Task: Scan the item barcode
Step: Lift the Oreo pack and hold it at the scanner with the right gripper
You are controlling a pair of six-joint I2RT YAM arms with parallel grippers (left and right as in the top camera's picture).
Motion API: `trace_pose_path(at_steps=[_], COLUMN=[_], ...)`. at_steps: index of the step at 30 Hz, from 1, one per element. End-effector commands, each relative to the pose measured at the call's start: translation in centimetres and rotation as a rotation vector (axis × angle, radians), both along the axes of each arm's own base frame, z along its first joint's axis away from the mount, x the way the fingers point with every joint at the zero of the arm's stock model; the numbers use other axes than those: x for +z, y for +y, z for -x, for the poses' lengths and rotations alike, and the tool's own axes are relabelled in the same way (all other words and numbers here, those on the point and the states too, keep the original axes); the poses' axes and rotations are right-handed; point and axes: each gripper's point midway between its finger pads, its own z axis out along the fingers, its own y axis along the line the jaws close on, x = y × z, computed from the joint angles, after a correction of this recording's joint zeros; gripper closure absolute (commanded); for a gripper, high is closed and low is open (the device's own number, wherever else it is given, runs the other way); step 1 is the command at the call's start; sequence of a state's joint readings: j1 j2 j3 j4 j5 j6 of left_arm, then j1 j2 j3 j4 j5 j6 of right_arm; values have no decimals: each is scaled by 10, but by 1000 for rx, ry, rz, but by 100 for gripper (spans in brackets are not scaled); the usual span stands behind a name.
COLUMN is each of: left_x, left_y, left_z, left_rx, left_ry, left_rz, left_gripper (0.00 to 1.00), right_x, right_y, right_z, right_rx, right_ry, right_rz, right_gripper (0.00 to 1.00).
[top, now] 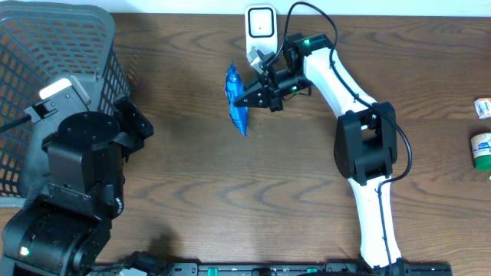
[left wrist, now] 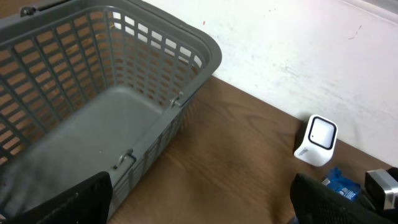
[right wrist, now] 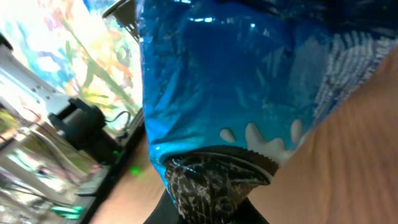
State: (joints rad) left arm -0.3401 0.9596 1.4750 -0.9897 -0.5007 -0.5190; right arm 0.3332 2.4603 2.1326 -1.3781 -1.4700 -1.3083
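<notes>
**Blue packet (top: 237, 103) held near scanner (top: 260, 27)**

Our left claw (top: 136, 121) gapes empty by the table's (top: 192, 199) left edge. Farther back, our right claw (top: 247, 100) clamps the blue packet, near the scanner at the far edge.

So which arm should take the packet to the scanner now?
Right. The right hand is shut on the packet, just beside the scanner. The left hand is open and empty, over by the basket.
</notes>
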Motion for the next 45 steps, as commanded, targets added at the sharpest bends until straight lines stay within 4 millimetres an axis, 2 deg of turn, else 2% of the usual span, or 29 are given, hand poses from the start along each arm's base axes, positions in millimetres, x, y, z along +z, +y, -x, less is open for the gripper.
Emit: trace_pose_path(at_steps=[1,8,12,13,17,20,22,25,30,37,45], left_x=[2,2,2,2,2,2,2,2,2,2,2], left_y=[3,3,3,3,3,3,3,3,3,3,3], left_z=[1,1,1,1,1,1,1,1,1,1,1], left_rx=[9,9,9,9,9,9,9,9,9,9,9], left_ry=[0,0,0,0,0,0,0,0,0,0,0], left_rz=[-18,-18,-18,-18,-18,-18,-18,-18,-18,-18,-18], left_gripper=[8,9,9,8,9,9,9,9,9,9,9], right_x=[32,34,38,42,54,52,63,78,85,95,100], right_y=[3,8,14,17,25,40,48,46,55,80,99], right_z=[-3,-19,-31,-38,-59,-77,-71,-56,-51,-31,-14], right_rx=[0,8,20,26,29,-13,12,79,101,152,189], right_ry=[-143,-355,-536,-636,-840,-986,-1023,-1049,-1138,-1243,-1161], right_rz=[-148,-221,-284,-319,-368,-303,-362,-483,-529,-609,-610], right_gripper=[99,99,99,99,99,99,99,99,99,99,99])
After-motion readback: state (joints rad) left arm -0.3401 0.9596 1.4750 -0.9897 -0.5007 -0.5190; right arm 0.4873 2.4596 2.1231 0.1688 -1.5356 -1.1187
